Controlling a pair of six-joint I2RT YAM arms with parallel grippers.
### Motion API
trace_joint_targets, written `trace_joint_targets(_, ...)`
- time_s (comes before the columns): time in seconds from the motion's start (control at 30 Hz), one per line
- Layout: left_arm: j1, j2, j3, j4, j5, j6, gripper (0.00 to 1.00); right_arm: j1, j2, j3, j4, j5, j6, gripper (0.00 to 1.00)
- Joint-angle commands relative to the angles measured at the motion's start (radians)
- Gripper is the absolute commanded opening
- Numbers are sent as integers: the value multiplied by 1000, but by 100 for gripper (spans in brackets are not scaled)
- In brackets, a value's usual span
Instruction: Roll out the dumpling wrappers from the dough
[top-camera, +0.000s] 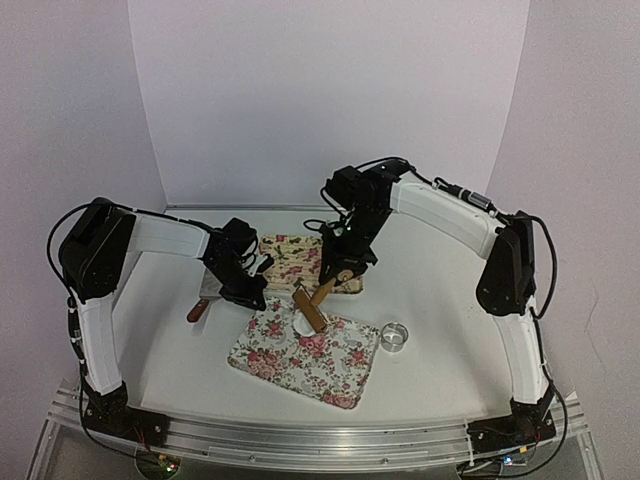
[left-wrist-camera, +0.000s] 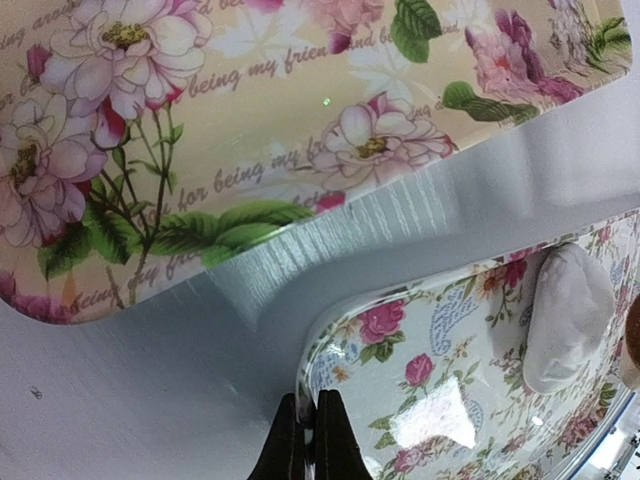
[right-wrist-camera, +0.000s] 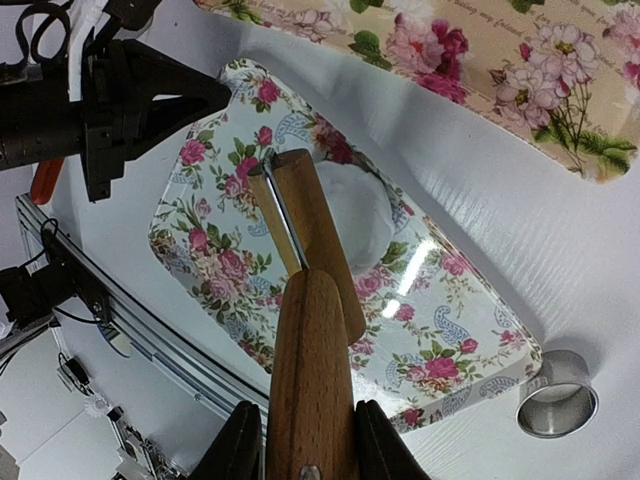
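Observation:
A white lump of dough (top-camera: 300, 322) (right-wrist-camera: 362, 212) (left-wrist-camera: 566, 318) lies on the near flowered tray (top-camera: 330, 372) (right-wrist-camera: 455, 300) (left-wrist-camera: 440, 400). My right gripper (top-camera: 345, 266) (right-wrist-camera: 300, 425) is shut on the handle of a wooden roller (right-wrist-camera: 312, 370), whose head (top-camera: 310, 308) (right-wrist-camera: 318, 235) is over the dough. At the tray's far left corner my left gripper (top-camera: 250, 292) (left-wrist-camera: 305, 405) is shut on the rim. It also shows in the right wrist view, left gripper (right-wrist-camera: 160, 100). No dumpling wrappers are in view.
A second flowered tray (top-camera: 290, 252) (left-wrist-camera: 200, 150) (right-wrist-camera: 520, 70) lies behind the near one. A small metal ring (top-camera: 394, 337) (right-wrist-camera: 557, 394) stands right of the near tray. A scraper with a red handle (top-camera: 198, 308) lies left of my left gripper.

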Motion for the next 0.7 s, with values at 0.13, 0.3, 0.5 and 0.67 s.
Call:
trace_joint_targets(0.13,-3,-25,-8,-3,12,7,0,-1,45,65,20,-21,-1,0)
trace_joint_targets(0.3,-3,-31,-11,-5,10,3,0,-1,59,27,4,17,-16,0)
trace_joint_targets(0.5,-4,-35,-16,-3,12,1,0,-1,81,-5,-31,71,-41,0)
trace_joint_targets(0.67,-3,-40,-20,0,12,1,0,-1,107,-21,-56,116,-60,0)
